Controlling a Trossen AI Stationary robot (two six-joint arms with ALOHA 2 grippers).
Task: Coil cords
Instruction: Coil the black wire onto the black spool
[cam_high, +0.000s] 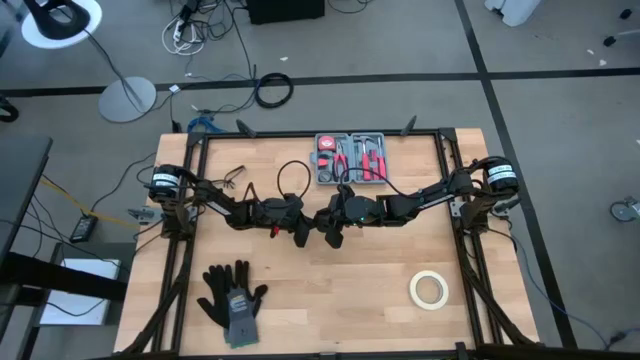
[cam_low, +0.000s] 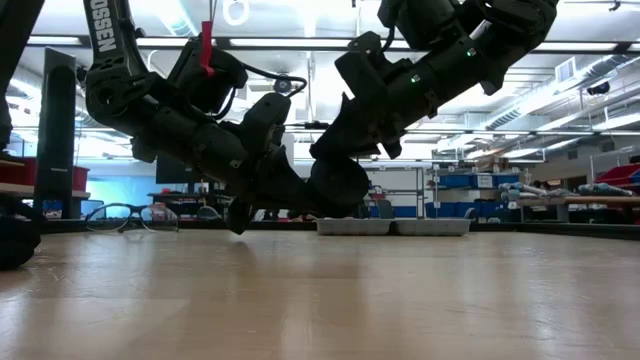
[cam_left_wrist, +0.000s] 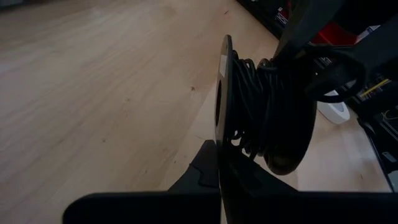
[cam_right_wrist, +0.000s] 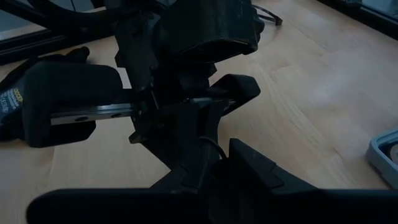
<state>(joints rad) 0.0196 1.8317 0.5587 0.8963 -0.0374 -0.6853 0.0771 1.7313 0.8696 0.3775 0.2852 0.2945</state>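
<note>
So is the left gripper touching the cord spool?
Touching. In the left wrist view the left gripper is shut on the flat disc of the spool, whose edge runs straight down between the fingers with no gap, thin black cord wound around it.

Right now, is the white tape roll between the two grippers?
No, in the high view the white tape roll lies alone on the table's right front, apart from both arms.

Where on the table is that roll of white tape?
In the high view, the white tape roll lies flat on the table's right side, near its front edge, across from the black gloves.
</note>
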